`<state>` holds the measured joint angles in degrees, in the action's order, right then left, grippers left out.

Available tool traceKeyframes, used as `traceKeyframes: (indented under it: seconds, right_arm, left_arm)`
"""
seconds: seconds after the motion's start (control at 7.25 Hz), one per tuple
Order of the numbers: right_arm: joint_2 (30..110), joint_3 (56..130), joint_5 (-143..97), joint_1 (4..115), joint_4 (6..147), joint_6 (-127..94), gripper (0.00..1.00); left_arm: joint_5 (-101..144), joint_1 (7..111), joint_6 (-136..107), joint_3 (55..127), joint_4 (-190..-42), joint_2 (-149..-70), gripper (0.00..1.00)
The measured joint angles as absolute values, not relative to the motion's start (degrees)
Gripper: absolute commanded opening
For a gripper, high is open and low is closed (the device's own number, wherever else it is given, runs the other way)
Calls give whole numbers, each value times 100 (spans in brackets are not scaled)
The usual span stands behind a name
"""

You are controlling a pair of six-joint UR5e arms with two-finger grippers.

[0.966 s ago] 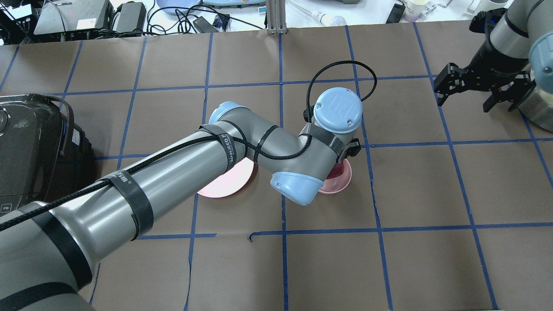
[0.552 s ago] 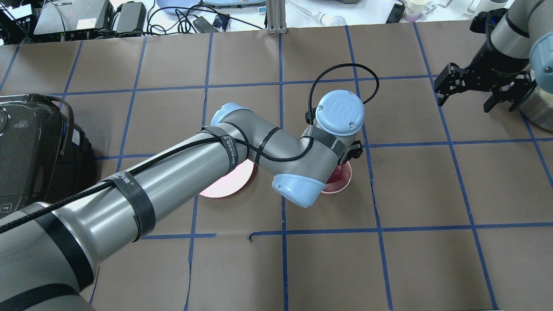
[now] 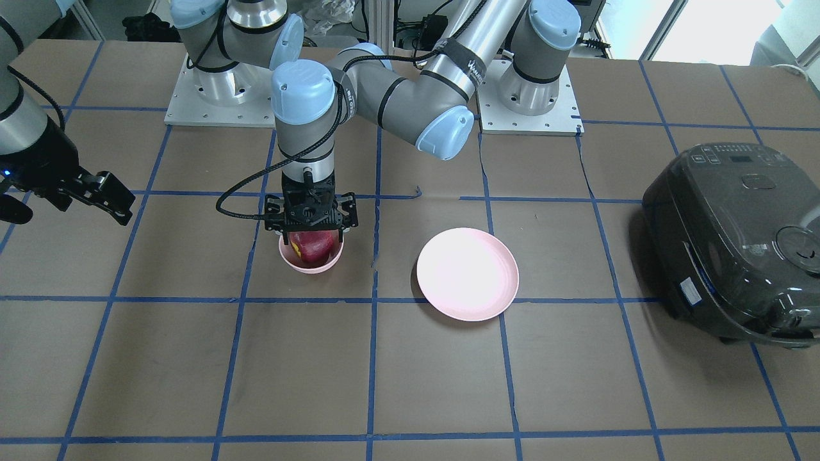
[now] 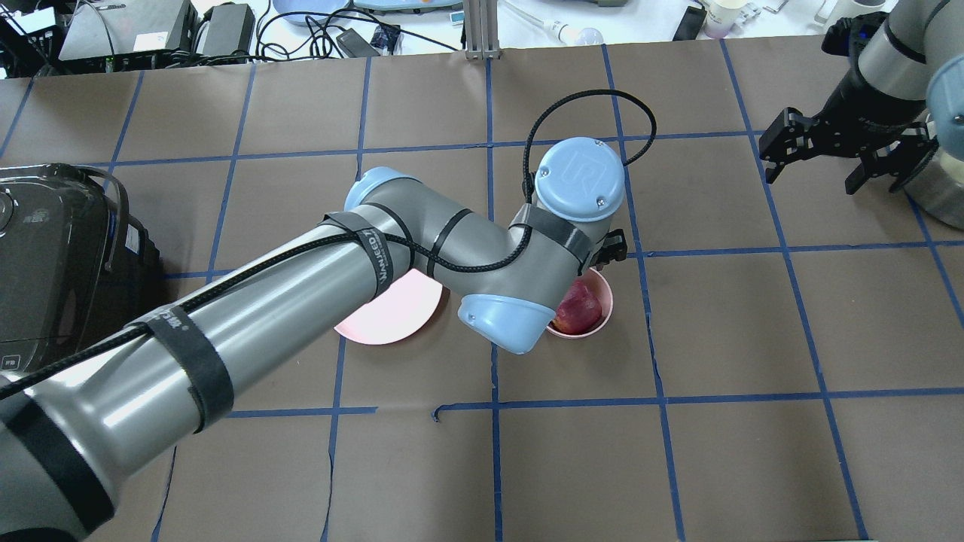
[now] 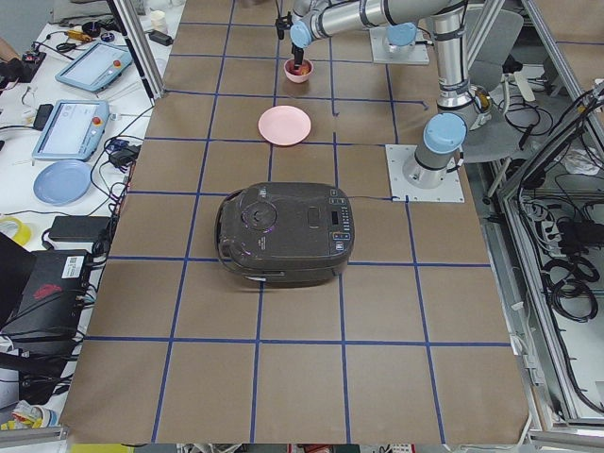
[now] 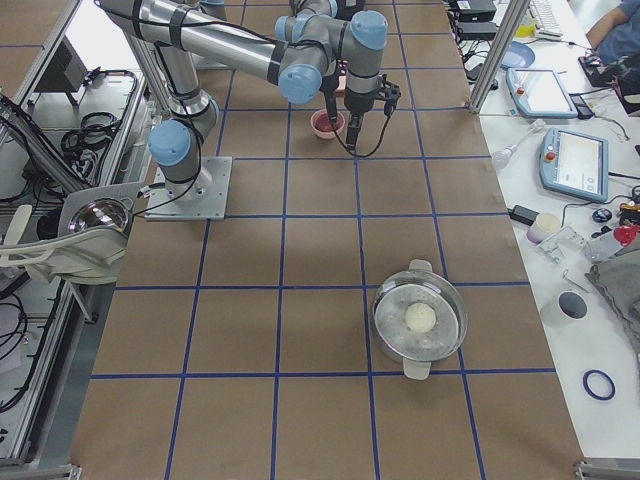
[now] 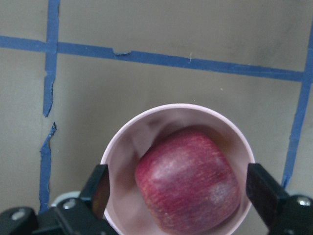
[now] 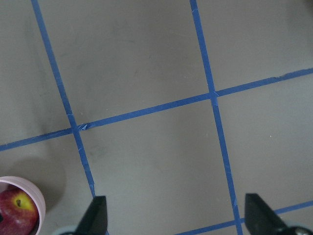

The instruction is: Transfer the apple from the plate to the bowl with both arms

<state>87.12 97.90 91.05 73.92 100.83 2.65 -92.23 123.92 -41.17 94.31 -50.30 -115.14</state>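
My left fingers (image 7: pixel 100 191), now spread and lifting clear, leave the apple (image 7: pixel 188 178) resting in the bowl (image 7: pixel 129 147); my right fingers (image 8: pixel 98 215) idle apart, so the transfer looks complete.

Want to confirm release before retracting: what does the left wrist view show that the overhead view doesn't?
Only left wrist: the left gripper open, its fingers flanking the bowl, clear of the apple. Only overhead: the plate partly under the left arm, the open right gripper off to the side, a black cooker. Both: the apple lying in the bowl.
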Motion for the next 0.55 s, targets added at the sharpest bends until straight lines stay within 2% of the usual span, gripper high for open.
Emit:
traceKeyframes:
  seconds: [0.28, 0.55]
  right_arm:
    - [8793, 9703, 9096, 7444, 10024, 271, 100]
    - [8852, 9522, 9089, 7790, 9825, 269, 100]
  left_arm:
    - [-9222, 11918, -3273, 9460, -5741, -10878, 100]
    - [-9192, 10994, -2100, 9373, -6799, -10117, 100]
